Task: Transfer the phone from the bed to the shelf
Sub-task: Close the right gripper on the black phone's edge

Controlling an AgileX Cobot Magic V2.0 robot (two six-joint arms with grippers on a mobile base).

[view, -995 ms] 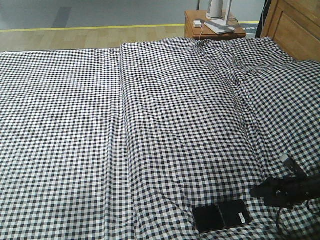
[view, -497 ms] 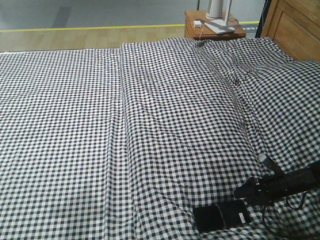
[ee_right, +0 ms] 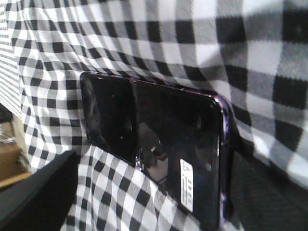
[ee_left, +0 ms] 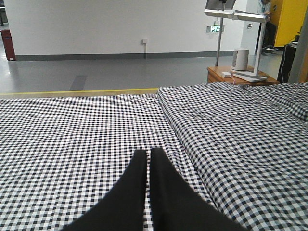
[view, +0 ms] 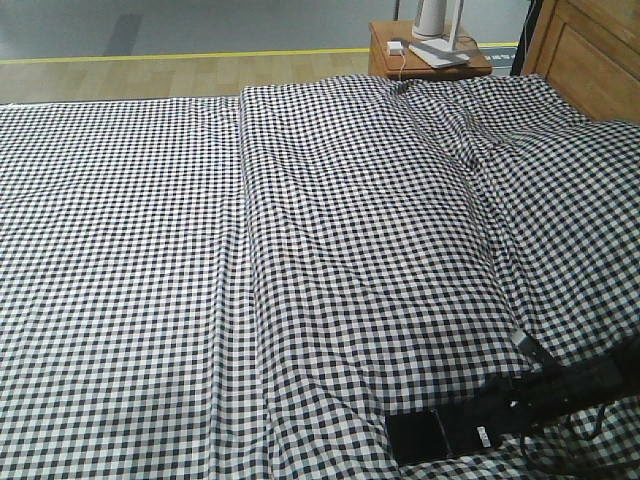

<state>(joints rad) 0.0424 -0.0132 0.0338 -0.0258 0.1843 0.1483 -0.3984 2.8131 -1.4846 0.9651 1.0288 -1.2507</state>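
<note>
R gripper (view: 495,408) has slid over slim glossy black smartphone (ee_right: 154,144) on check-sheeted bed (view: 300,250), jaws apart astride it. L gripper (ee_left: 146,166) closed. Grasp prob next.

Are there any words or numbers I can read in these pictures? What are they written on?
White sticker on the phone: rows of tiny print, too blurred to read.
Small green-and-white sign on the far wall: too small to read.
Nothing else shows any writing; no text here can be read.
</note>
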